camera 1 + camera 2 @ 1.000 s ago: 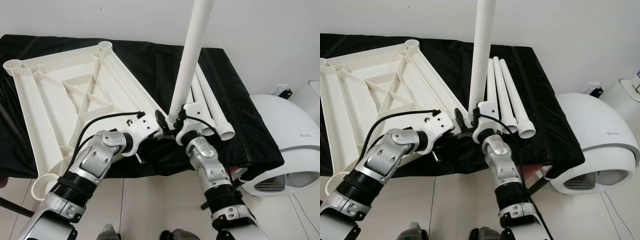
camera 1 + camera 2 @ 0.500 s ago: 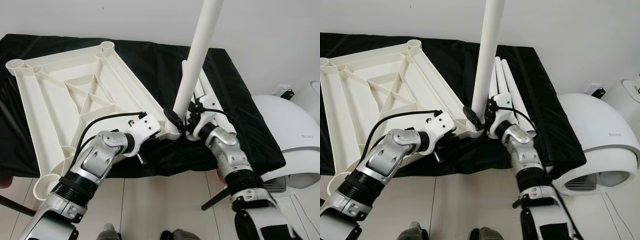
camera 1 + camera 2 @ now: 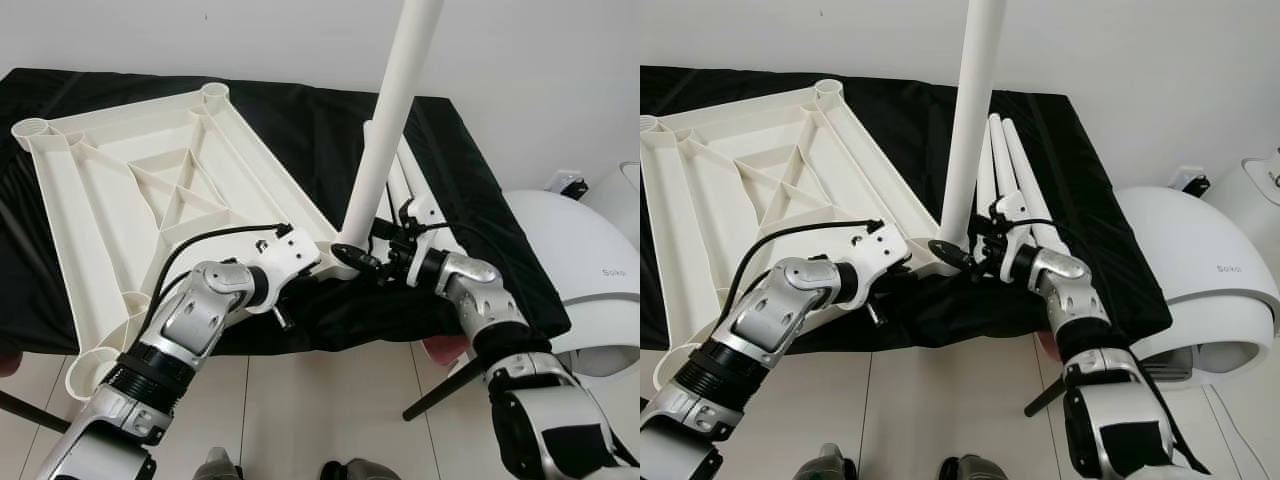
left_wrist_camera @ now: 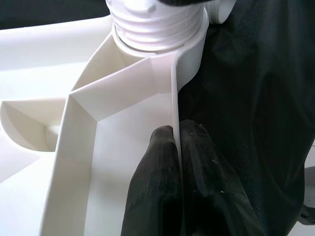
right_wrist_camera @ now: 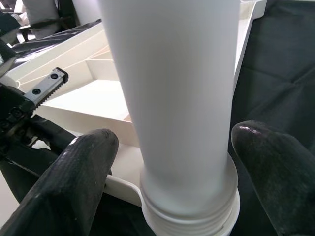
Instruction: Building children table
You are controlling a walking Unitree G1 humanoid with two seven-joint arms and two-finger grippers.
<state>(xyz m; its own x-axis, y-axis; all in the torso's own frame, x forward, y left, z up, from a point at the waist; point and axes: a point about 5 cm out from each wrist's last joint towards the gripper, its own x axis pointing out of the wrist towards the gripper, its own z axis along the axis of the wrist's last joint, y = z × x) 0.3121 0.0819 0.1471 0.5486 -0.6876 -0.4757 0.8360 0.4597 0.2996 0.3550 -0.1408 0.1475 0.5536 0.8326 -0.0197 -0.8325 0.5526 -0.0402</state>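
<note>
The white plastic table top (image 3: 150, 190) lay upside down on a black cloth (image 3: 450, 180), ribbed underside up, so that its corner sockets faced up to receive legs. One white leg (image 3: 385, 130) stood nearly upright in the near corner socket (image 4: 157, 22); in the left wrist view its threaded collar sat in the socket ring, with several thread turns above the rim, so I judged it not fully screwed home. The left gripper (image 4: 178, 162) pinched the thin side wall of the table top just beside that socket, fingers closed with one on each face of the wall, apparently to stop the top turning or sliding while the leg was worked. The right gripper (image 5: 177, 162) was at the base of the leg, its fingers (image 5: 78, 162) spread to either side of the tube with a visible gap on one side, so gripping nothing; I judged this a re-grip position between turns. Spare legs (image 3: 1025, 200) lay side by side on the cloth just behind the right gripper, within reach for the other sockets.
</note>
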